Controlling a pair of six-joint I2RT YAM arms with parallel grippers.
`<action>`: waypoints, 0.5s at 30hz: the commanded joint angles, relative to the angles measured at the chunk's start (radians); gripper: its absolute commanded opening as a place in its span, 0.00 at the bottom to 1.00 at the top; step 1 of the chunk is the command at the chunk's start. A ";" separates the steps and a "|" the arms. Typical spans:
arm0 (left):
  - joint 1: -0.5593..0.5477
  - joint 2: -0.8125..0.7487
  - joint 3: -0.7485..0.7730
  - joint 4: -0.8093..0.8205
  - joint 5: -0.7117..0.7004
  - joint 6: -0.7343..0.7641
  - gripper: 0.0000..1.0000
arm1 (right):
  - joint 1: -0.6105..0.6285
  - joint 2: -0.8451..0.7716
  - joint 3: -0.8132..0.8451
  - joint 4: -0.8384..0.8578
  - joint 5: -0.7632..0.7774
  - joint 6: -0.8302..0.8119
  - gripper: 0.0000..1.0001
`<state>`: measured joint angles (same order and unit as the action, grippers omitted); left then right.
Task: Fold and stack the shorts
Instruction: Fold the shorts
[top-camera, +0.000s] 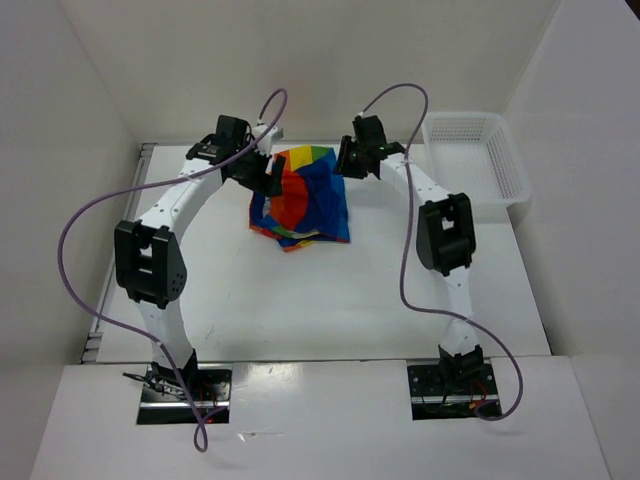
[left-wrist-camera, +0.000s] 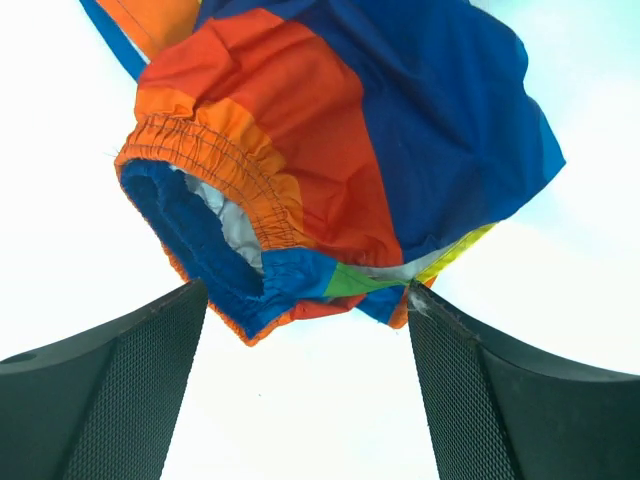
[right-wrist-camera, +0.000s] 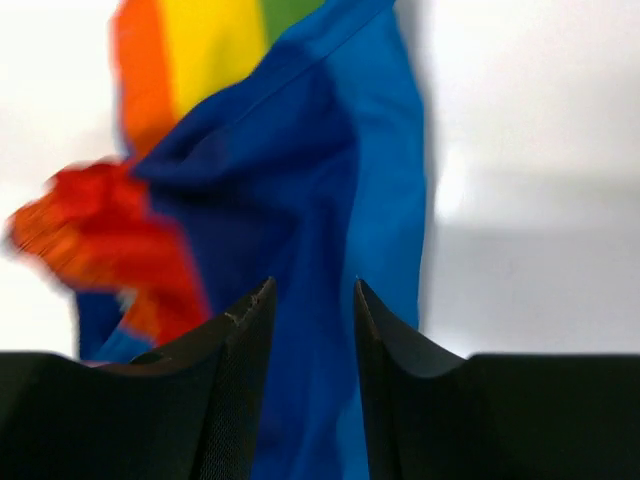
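While L gripper (left-wrist-camera: 305, 290) gapes wide, R gripper (right-wrist-camera: 314, 285) pinches shorts (top-camera: 305, 200), basket (top-camera: 512, 160) sits well apart.

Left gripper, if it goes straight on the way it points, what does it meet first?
The shorts: the left gripper is open, and their orange elastic waistband lies straight ahead between its fingertips. Depth is unclear.

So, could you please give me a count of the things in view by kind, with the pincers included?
Shorts: 1
White mesh basket: 1
Pincers: 2 (left pincer, right pincer)
Total: 4
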<state>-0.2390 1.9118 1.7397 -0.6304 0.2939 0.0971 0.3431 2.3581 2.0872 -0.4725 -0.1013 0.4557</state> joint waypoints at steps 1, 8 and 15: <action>-0.003 0.038 -0.020 0.001 0.031 -0.027 0.87 | 0.022 -0.270 -0.197 0.182 0.043 -0.003 0.43; 0.006 0.145 -0.040 0.072 -0.042 -0.045 0.84 | 0.022 -0.350 -0.446 0.192 0.022 -0.003 0.43; 0.006 0.196 -0.071 0.093 -0.042 -0.056 0.84 | 0.022 -0.402 -0.625 0.282 -0.064 0.041 0.43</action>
<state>-0.2379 2.1063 1.6733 -0.5831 0.2470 0.0582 0.3660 2.0018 1.4860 -0.2737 -0.1215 0.4744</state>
